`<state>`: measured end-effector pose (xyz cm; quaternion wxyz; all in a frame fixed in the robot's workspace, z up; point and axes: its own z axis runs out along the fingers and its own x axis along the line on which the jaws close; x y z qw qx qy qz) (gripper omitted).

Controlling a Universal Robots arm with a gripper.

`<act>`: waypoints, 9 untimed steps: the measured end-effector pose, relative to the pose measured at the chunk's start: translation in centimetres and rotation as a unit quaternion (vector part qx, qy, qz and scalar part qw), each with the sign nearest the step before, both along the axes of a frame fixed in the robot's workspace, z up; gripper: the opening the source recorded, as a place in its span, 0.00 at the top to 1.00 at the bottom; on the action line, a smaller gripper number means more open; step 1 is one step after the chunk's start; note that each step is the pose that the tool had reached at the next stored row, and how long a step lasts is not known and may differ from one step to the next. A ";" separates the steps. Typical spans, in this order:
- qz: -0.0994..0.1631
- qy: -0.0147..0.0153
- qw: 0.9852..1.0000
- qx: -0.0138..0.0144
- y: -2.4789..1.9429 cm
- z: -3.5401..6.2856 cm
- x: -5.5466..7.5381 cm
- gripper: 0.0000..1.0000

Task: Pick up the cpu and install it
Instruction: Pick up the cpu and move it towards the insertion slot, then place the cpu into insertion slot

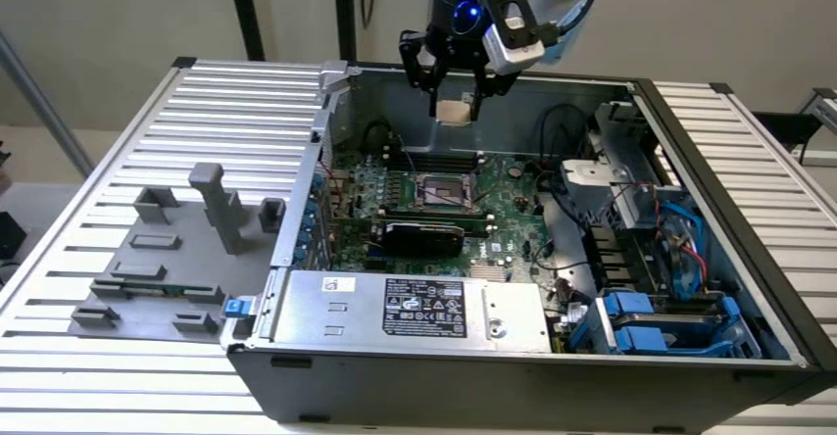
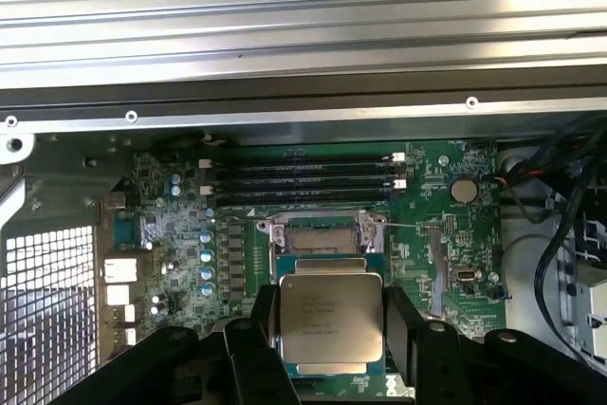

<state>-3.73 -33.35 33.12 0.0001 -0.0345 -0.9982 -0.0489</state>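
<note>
black fingers (image 2: 264, 324) of the hand (image 2: 331, 324) clamp the cpu (image 2: 330, 315) by two opposite edges, its pale metal top facing the wrist camera. in the exterior view the hand (image 1: 456, 102) hangs over the open computer case (image 1: 523, 381), holding the cpu (image 1: 454, 113) in the air above the motherboard (image 1: 392, 175), well clear of the metal-framed socket (image 1: 445, 195). from the wrist, the socket (image 2: 327, 239) lies on the board between the chip and the memory sticks (image 2: 303, 173). grey fixture blocks (image 1: 171, 259) sit on the slatted surface (image 1: 78, 376) at the exterior view's left.
</note>
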 end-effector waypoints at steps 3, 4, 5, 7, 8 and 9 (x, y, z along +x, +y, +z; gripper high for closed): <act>0.000 0.000 1.000 0.000 0.00 0.00 0.0 0.45; 0.000 0.000 1.000 0.000 0.00 0.00 0.0 0.45; 0.000 0.000 1.000 0.000 0.00 0.00 0.0 0.45; 0.000 0.000 1.000 0.000 0.00 0.00 0.0 0.45; 0.000 0.000 1.000 0.000 0.00 0.00 0.0 0.45; 0.000 0.000 1.000 0.000 0.00 0.00 0.0 0.45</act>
